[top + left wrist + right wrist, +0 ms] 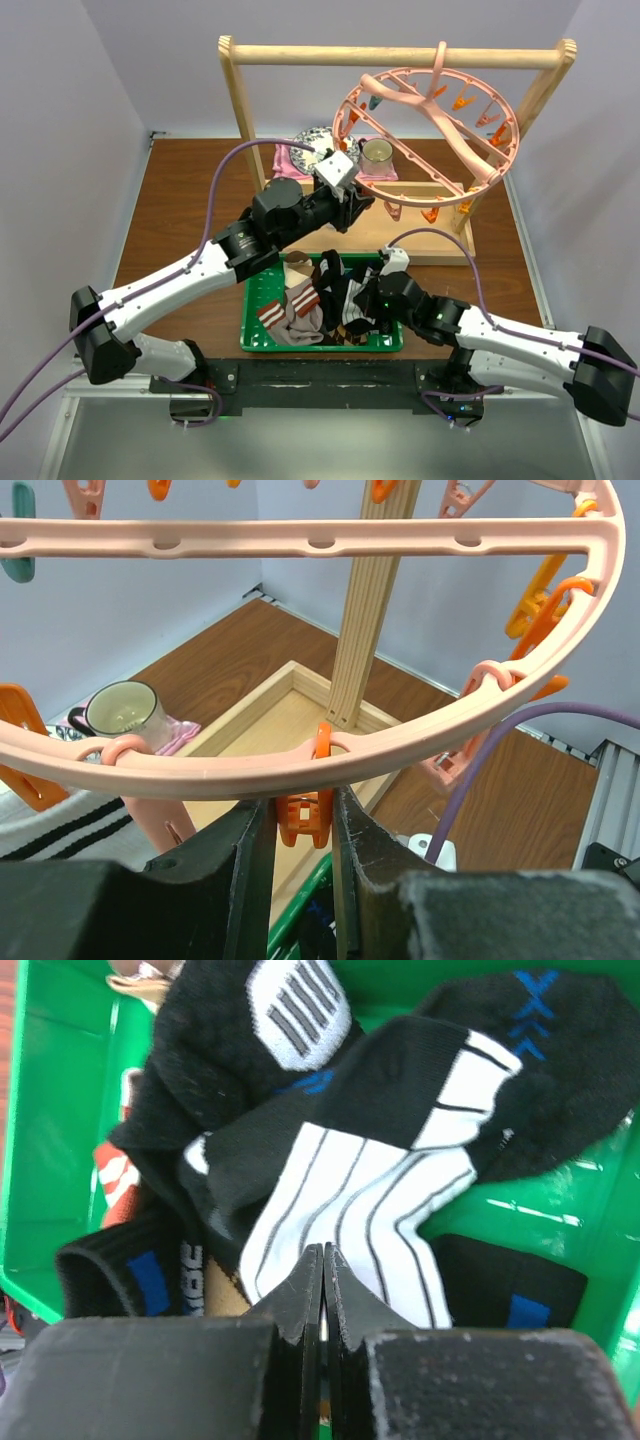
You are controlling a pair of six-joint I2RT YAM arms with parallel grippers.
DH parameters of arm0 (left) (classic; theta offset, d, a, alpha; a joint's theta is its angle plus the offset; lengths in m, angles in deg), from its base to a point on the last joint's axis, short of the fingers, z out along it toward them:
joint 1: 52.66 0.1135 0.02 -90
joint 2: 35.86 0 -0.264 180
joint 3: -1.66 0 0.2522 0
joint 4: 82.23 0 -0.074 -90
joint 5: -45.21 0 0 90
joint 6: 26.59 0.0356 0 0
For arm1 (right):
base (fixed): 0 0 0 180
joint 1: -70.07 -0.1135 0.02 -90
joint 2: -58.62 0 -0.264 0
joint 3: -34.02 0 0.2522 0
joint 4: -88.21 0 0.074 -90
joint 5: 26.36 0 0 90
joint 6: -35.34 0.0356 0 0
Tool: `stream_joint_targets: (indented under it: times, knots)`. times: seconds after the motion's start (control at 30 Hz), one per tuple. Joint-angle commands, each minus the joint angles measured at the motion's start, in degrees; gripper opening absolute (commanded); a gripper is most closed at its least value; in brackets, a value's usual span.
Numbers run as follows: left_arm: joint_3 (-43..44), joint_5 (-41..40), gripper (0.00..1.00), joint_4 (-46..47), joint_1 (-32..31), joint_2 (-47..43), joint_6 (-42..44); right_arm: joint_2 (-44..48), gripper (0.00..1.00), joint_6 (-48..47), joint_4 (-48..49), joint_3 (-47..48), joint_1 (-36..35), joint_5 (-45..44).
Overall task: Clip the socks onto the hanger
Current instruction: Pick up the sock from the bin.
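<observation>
The right pincer (322,1260), jaws pressed together, points its tips at a black-and-white striped sock (350,1210) lying on top of the socks (230,1080) heaped in the green basket (60,1110) at the near side of the table (180,200); whether any fabric is caught between the tips cannot be told. Farther back, the left pincer (303,805) is raised to the near rim of the pink hanger (300,538), jaws clamped on an orange clip (303,827) that hangs from that rim. The hanger hangs tilted by its hook from the wooden rack (390,55) at the far side, and a mug (125,708) stands near the rack's base.
</observation>
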Motion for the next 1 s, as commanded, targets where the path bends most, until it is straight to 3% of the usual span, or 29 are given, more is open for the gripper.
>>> stream_joint_targets:
  times: [0.0, 0.07, 0.13, 0.23, 0.5, 0.77, 0.9, 0.97]
  knots:
    - [-2.26, 2.29, 0.0, 2.0, 0.21, -3.03, 0.93, -1.63, 0.0, -2.91, 5.0, 4.68, -0.67, -1.0]
    - [-2.35, 2.81, 0.0, 2.09, 0.21, -3.29, 0.57, -3.9, 0.03, -2.75, 2.03, 8.01, -0.76, -3.98]
    - [-2.35, 3.17, 0.0, 2.01, 0.21, -3.55, 0.31, -4.97, 0.31, -2.13, -2.1, 9.6, -0.85, -6.26]
    - [-2.7, 3.26, 0.0, 2.44, 0.29, -3.64, 0.31, -6.2, 0.41, -0.28, -3.87, 9.96, -0.76, -9.87]
    - [-1.82, 3.61, 0.0, 2.01, 0.21, -3.2, -0.22, -12.35, 0.39, 1.74, -5.54, 13.65, -0.76, -15.85]
    - [-1.2, 4.22, 0.0, 2.01, 0.21, -2.68, -0.92, -17.01, 0.32, 1.48, -1.41, 13.92, -0.76, -16.03]
    - [-1.82, 5.01, 0.0, 2.62, 0.21, -2.76, -1.62, -17.89, 0.21, 1.47, -0.1, 14.01, -0.76, -15.24]
    - [-1.91, 5.1, 0.0, 2.8, 0.21, -2.68, -1.8, -18.16, 0.1, 1.39, 0.25, 14.01, -0.85, -14.71]
